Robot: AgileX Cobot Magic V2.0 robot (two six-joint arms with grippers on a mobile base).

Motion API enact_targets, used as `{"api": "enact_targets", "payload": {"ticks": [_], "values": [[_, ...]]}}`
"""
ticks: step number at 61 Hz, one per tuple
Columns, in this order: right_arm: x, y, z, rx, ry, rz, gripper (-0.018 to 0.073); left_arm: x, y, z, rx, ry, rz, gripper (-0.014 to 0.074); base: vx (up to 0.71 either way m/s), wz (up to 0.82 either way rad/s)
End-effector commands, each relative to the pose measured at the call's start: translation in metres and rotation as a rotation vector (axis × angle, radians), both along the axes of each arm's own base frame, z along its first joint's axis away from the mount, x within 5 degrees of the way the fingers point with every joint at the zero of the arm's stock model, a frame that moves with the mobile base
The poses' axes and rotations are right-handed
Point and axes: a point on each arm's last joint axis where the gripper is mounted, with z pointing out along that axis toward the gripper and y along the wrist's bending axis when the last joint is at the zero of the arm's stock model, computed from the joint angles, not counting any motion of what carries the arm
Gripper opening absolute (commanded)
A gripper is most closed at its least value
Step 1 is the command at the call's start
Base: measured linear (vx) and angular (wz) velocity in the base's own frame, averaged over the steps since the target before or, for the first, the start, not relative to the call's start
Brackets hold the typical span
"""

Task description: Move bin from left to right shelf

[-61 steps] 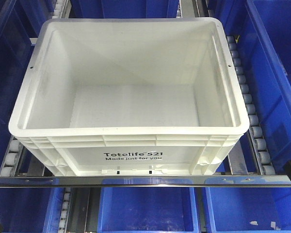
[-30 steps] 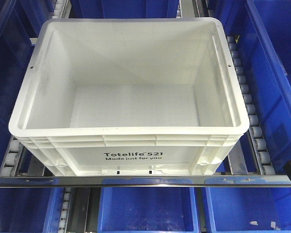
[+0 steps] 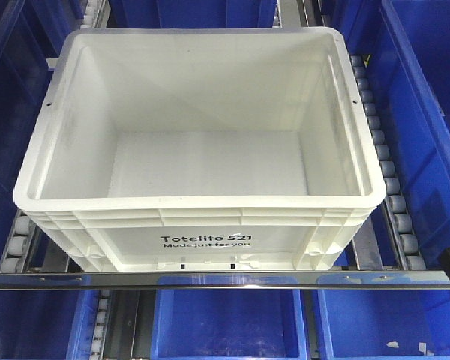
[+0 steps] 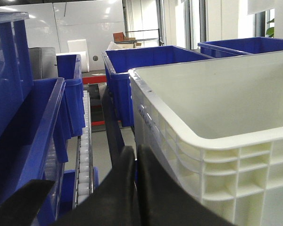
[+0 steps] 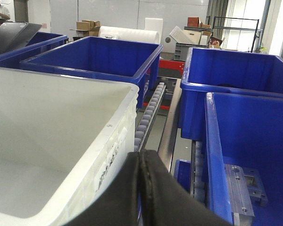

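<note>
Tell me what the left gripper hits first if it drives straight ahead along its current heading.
Probably nothing soon: the left gripper, fingers pressed together, points down the gap between the bin and the roller rail. A blue bin stands farther ahead; depth is unclear.

The bin (image 3: pixel 199 150) is filling nearly the whole width of the roller lane, its open, empty inside offering the widest room from above. On its left side a blue bin (image 4: pixel 33 136) is crowding in, leaving only a narrow channel over the roller rail (image 4: pixel 85 150), and the left gripper (image 4: pixel 134 155) is sitting short of that slot, fingers pressed together. On the right (just as tight) another blue bin (image 5: pixel 245 155) is walling off the gap, and the right gripper (image 5: pixel 140 162) is waiting outside it, pads touching. The steel front bar (image 3: pixel 225 280) is crossing low in front.
</note>
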Motion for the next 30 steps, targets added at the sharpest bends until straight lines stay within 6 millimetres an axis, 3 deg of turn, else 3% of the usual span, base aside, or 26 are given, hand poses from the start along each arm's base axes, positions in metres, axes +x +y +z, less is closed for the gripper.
{"api": "enact_targets", "payload": {"ticks": [1,30], "values": [[0.0011,-0.0019,0.0155,0.018,-0.09,-0.024,-0.0008,-0.0033,0.0007,0.0141,-0.031,-0.093,-0.003,-0.0008,0.0,0.0],[0.0011,-0.0019,0.0155,0.016,-0.09,-0.024,-0.0008,-0.0033,0.0007,0.0141,-0.031,-0.093,-0.003,-0.0008,0.0,0.0]]}}
